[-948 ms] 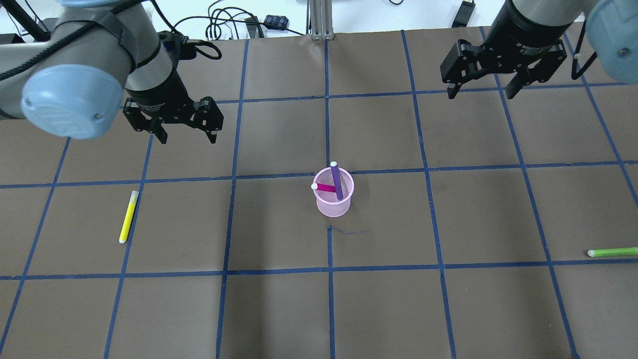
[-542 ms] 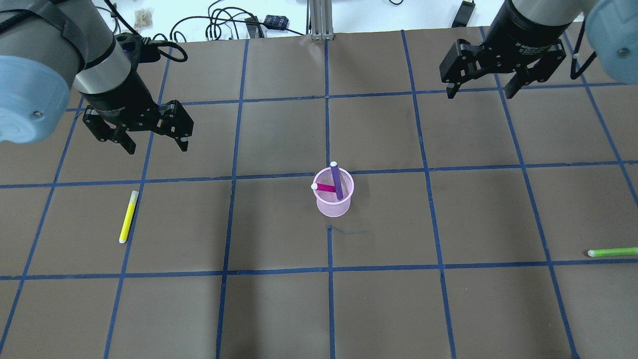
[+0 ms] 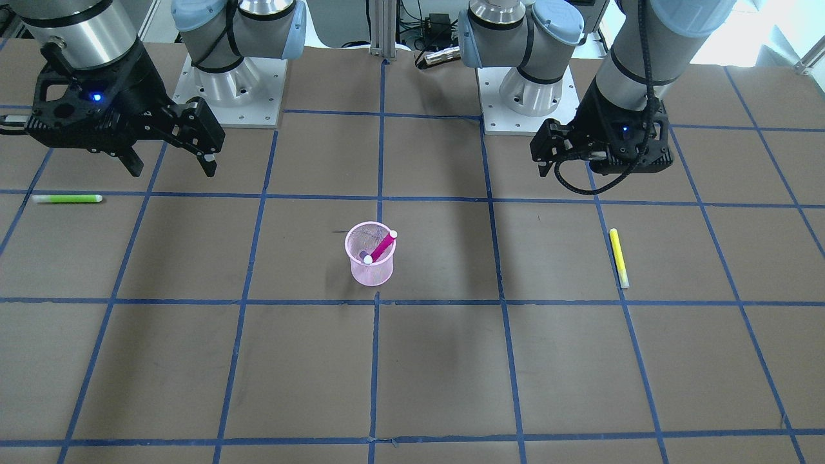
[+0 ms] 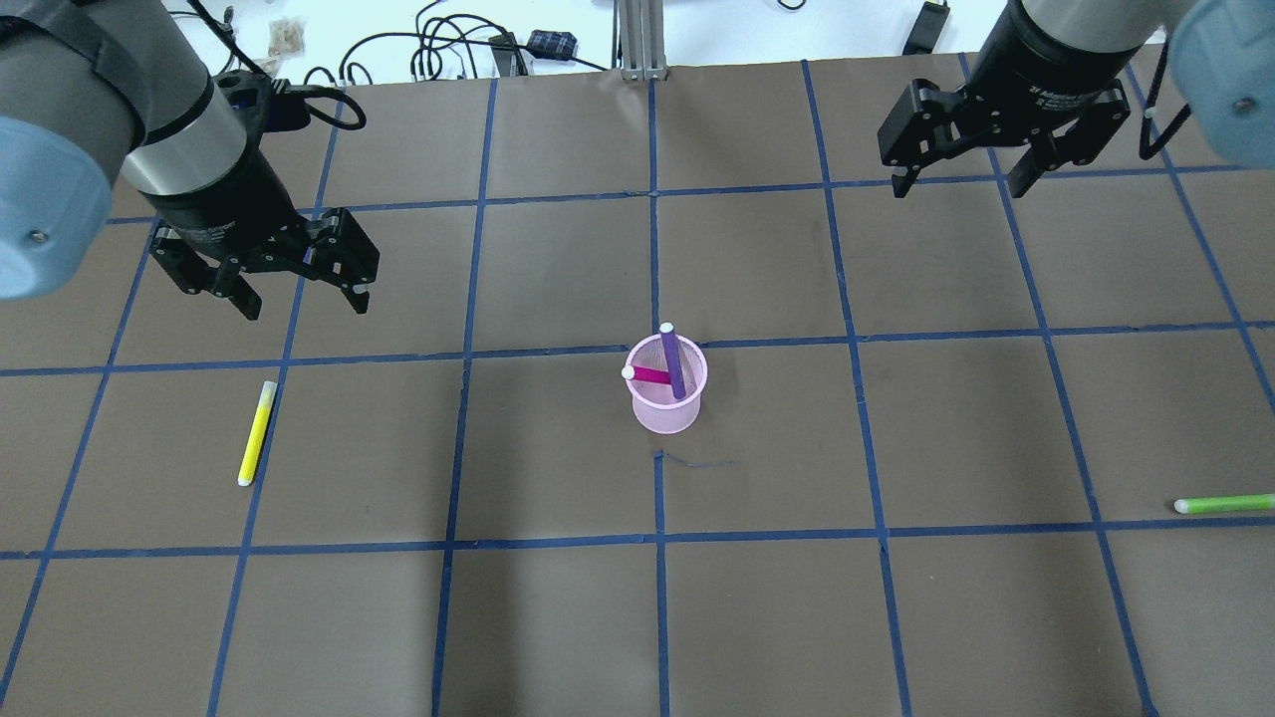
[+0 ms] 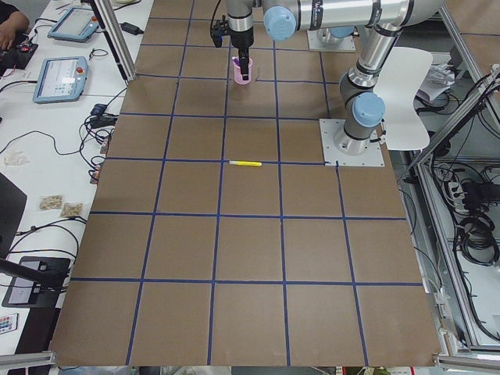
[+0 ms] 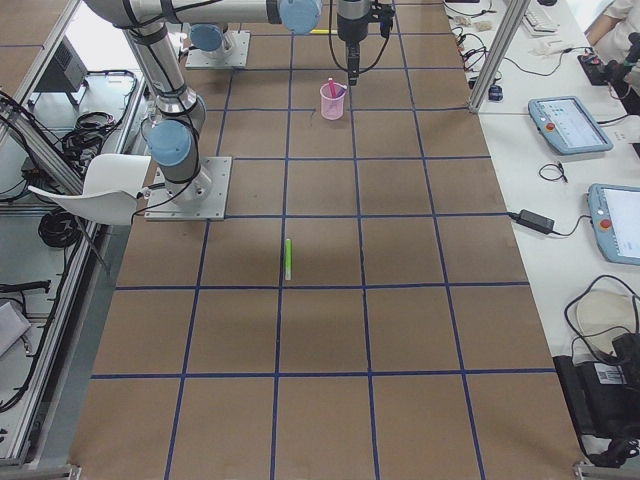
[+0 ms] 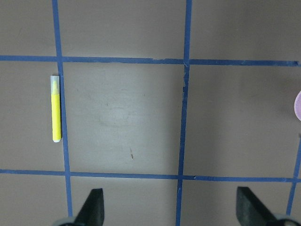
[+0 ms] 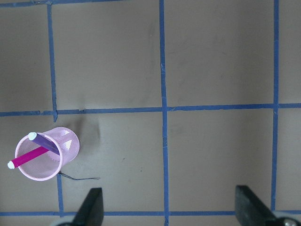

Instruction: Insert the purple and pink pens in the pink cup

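The pink mesh cup [image 4: 665, 406] stands upright near the table's middle. The purple pen [image 4: 674, 362] and the pink pen [image 4: 649, 374] both stand tilted inside it, white caps above the rim. The cup [image 8: 47, 157] with both pens also shows in the right wrist view. My left gripper [image 4: 304, 304] is open and empty, raised over the table well to the cup's left. My right gripper [image 4: 958, 184] is open and empty, raised far back right of the cup. Both hold nothing.
A yellow pen [image 4: 256, 433] lies on the table just in front of the left gripper; it also shows in the left wrist view [image 7: 56, 109]. A green pen [image 4: 1223, 504] lies at the right edge. Blue tape lines grid the brown table.
My left gripper has moved left, away from the cup, and a little toward the yellow pen. It stays open. The right gripper, cup and pens have not moved.
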Robot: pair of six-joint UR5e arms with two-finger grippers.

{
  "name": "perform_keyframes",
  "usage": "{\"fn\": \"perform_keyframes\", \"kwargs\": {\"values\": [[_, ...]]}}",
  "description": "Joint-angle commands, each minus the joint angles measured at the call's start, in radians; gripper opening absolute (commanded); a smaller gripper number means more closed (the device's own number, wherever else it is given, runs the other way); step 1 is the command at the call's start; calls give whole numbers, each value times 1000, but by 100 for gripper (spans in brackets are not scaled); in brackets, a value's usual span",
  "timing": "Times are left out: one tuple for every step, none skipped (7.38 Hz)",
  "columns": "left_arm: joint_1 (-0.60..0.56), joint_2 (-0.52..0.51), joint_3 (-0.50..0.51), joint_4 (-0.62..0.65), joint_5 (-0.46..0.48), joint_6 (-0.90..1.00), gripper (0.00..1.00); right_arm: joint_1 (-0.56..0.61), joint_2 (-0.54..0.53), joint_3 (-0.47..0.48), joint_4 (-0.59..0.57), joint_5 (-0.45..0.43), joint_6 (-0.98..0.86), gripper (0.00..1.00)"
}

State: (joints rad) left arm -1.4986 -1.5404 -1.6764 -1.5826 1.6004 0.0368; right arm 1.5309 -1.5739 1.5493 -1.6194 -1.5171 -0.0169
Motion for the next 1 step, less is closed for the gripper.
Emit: {"fn": "perform_keyframes", "kwargs": {"values": [[0, 0, 0, 1, 0, 0, 100, 0, 0, 0, 1, 0, 0, 100]]}}
